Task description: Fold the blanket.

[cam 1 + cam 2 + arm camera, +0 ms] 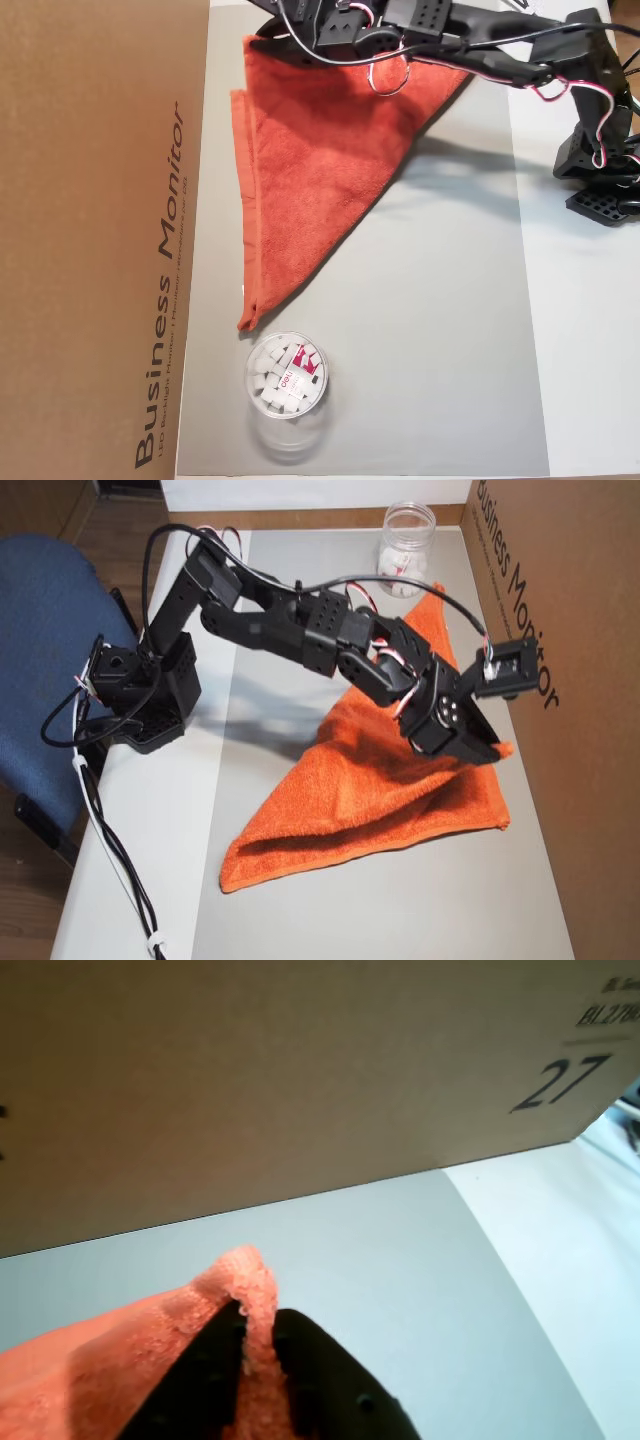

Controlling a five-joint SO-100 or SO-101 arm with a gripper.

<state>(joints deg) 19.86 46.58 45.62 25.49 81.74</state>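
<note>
The blanket (310,170) is an orange-red terry towel lying doubled over into a triangle on the grey mat (430,330). Its long point reaches toward the jar. In an overhead view my gripper (265,42) sits at the towel's far corner beside the cardboard box. The wrist view shows the gripper (260,1322) shut on a raised fold of the blanket (120,1360), with cloth pinched between both black fingers (205,1370). From the other overhead view the gripper (490,750) holds the blanket (380,800) corner lifted slightly off the mat.
A tall cardboard box (100,240) marked "Business Monitor" walls off one side, close to the gripper (560,630). A clear jar (287,375) of white pieces stands near the towel's tip. The arm base (140,700) is clamped at the table edge beside a blue chair (50,600).
</note>
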